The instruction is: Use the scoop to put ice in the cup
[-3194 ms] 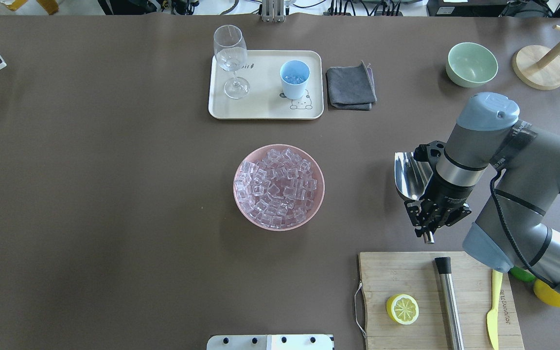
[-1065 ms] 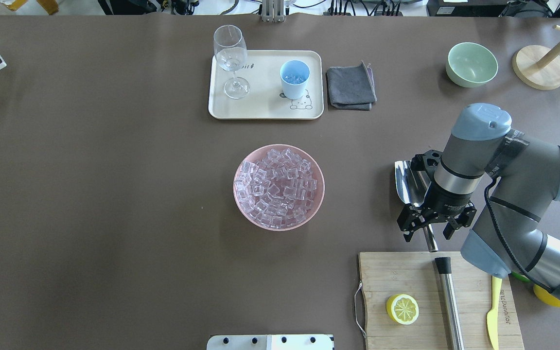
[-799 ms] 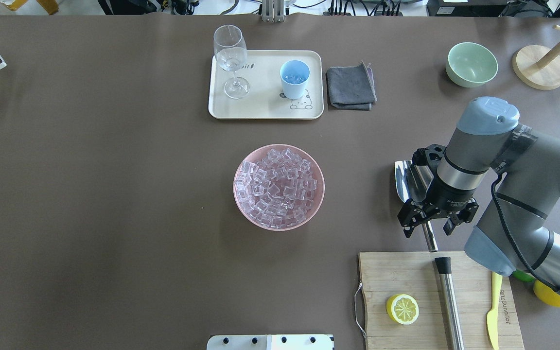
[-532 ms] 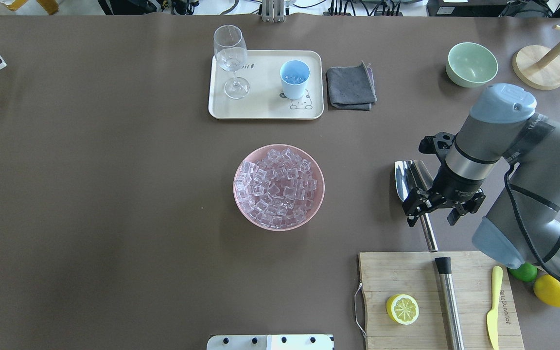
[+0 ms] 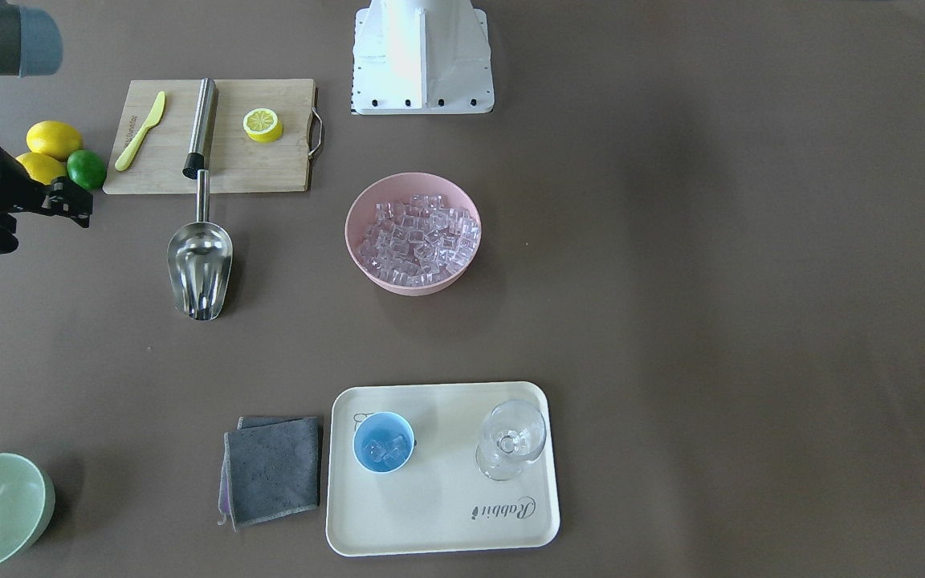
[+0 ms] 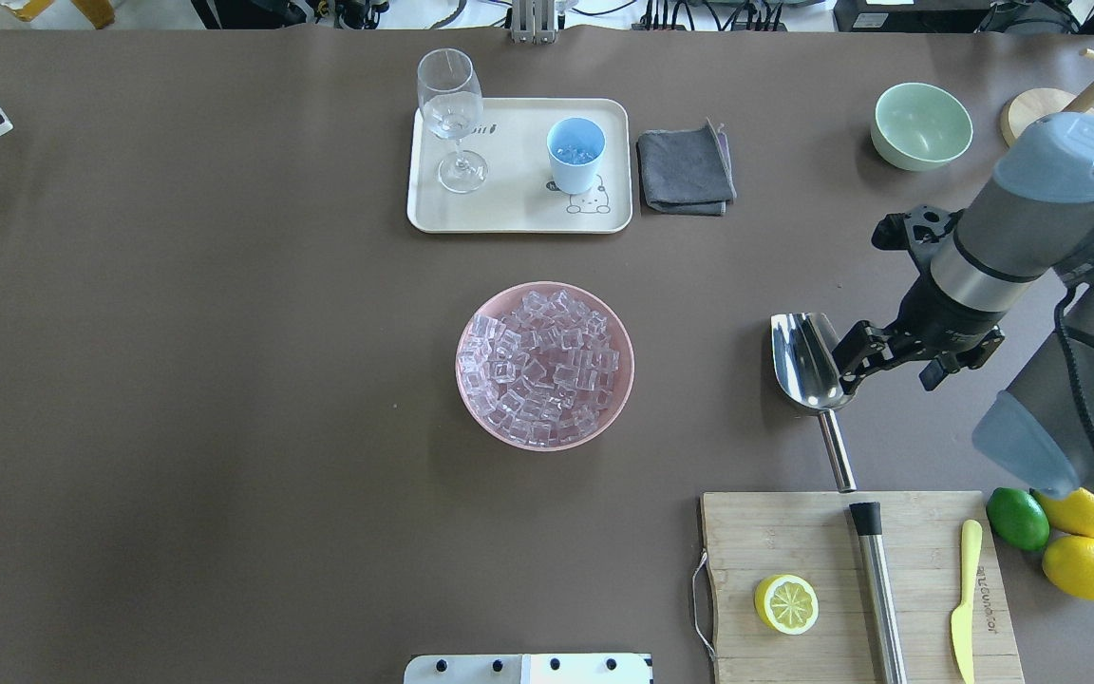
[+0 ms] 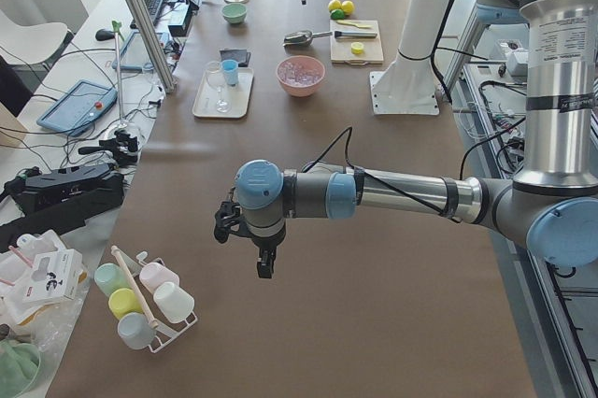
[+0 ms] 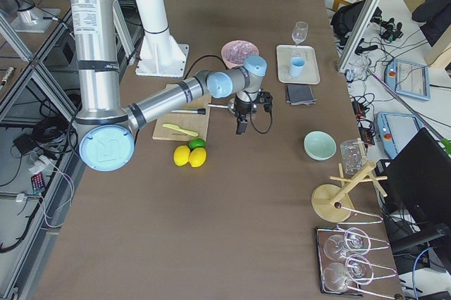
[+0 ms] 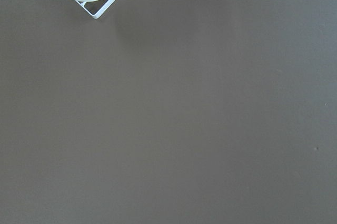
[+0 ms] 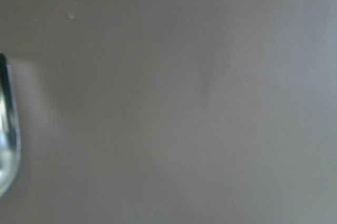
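Note:
The steel scoop lies on the table, right of the pink bowl full of ice, with its handle toward the cutting board. My right gripper hangs open and empty just right of the scoop, clear of it. The scoop's rim shows at the left edge of the right wrist view. The light-blue cup stands on the cream tray with a few ice cubes in it. My left gripper is far off by the mug rack; I cannot tell if it is open.
A wine glass shares the tray. A grey cloth lies beside it. The cutting board holds a lemon half, a steel cylinder and a yellow-green knife. Lemons and a lime lie right of it. A green bowl stands at the back.
My right gripper opened and let go of the scoop's handle, leaving the scoop on the table. It then moved right and toward the far side, away from the scoop.

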Tool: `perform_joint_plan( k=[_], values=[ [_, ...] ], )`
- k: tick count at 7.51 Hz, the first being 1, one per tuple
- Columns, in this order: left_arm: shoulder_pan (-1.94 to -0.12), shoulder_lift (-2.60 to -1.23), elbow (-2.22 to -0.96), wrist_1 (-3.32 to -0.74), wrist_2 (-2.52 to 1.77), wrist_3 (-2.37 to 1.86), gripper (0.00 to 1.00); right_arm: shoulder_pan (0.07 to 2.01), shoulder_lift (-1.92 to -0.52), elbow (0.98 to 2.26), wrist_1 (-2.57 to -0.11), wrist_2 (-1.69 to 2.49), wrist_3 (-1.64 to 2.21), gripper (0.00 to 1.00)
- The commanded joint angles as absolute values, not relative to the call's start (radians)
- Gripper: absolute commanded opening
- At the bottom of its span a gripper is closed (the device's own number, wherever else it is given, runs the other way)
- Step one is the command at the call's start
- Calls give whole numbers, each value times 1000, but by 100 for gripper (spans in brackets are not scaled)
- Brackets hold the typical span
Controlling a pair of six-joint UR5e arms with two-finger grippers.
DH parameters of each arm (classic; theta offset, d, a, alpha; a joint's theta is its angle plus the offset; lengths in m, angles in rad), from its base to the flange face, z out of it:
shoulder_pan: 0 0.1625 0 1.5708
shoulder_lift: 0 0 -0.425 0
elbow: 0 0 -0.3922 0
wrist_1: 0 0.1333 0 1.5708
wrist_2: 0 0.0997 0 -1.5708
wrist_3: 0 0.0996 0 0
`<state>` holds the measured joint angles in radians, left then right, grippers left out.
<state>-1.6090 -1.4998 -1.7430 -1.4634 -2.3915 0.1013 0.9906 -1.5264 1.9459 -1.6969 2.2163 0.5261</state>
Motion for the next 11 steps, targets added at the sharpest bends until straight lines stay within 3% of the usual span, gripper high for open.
perform_joint_plan(
  k=[1, 6, 11],
  values=[
    [-1608, -1500, -1743, -1463, -2391, 101, 98, 1197, -1624, 1884, -1697, 2164, 180, 98],
    [-1605, -1502, -1738, -1463, -2390, 100, 98, 1544, -1716, 1842, -1689, 2200, -66, 99],
    [-1605, -1505, -1733, -1463, -2390, 100, 98, 1577, -1766, 1792, -1674, 2281, -69, 99]
  ],
)
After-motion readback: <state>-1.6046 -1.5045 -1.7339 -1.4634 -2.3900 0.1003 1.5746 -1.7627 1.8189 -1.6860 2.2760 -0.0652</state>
